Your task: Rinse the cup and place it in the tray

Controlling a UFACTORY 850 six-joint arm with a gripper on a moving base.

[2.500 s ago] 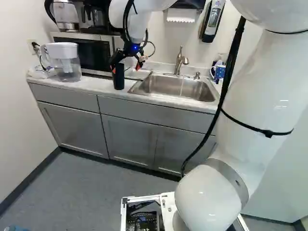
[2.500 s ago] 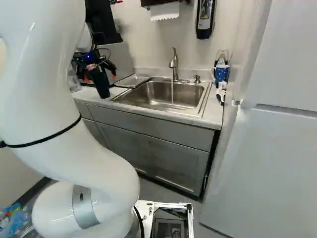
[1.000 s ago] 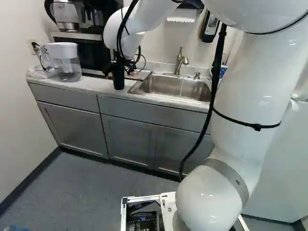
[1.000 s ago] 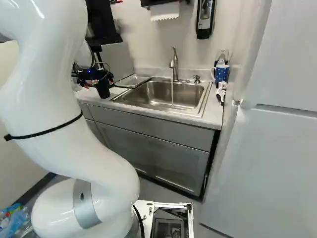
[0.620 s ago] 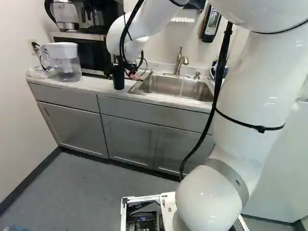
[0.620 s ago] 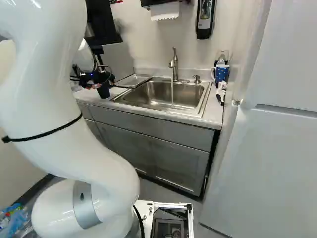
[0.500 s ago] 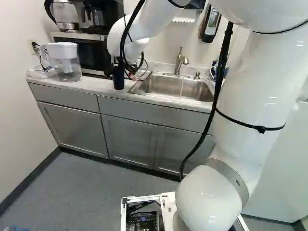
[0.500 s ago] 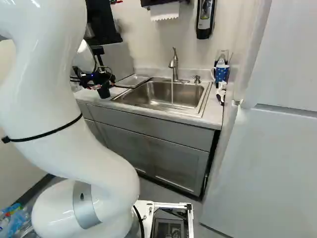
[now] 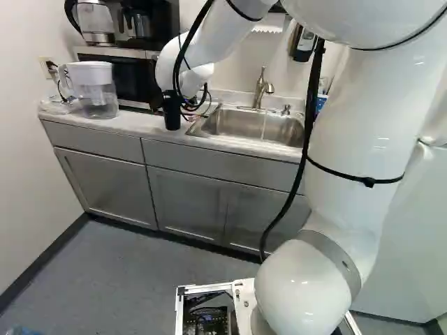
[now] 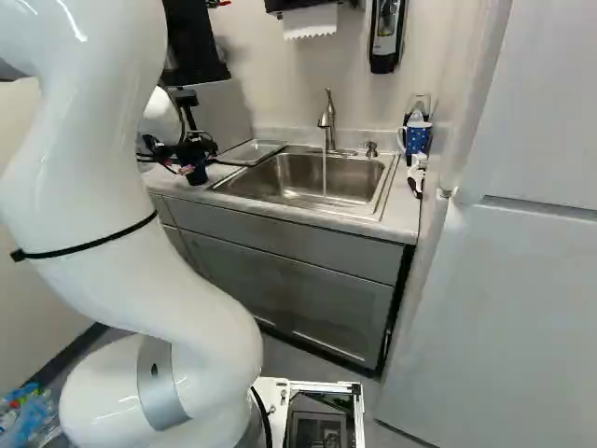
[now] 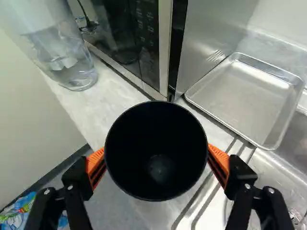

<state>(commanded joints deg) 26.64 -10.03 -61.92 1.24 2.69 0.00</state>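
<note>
1. Grey cabinets (image 9: 105, 178) run under a pale counter (image 9: 133, 123).
2. White and jointed, the arm (image 9: 363, 132) reaches over that counter.
3. Steel sink (image 10: 303, 175), set into the counter, with water running in a thin stream from the faucet (image 10: 326, 121).
4. Shallow metal tray (image 11: 242, 100), lying flat beside the sink.
5. Clear pitcher (image 9: 94, 91) with a white top, near the microwave (image 9: 119, 77).
6. Black gripper (image 10: 195, 166), its orange pads clamped on the cup from two sides.
7. Black cup (image 9: 172, 118), upright and open-mouthed, by the counter's front edge, left of the sink in the left base view.
</note>
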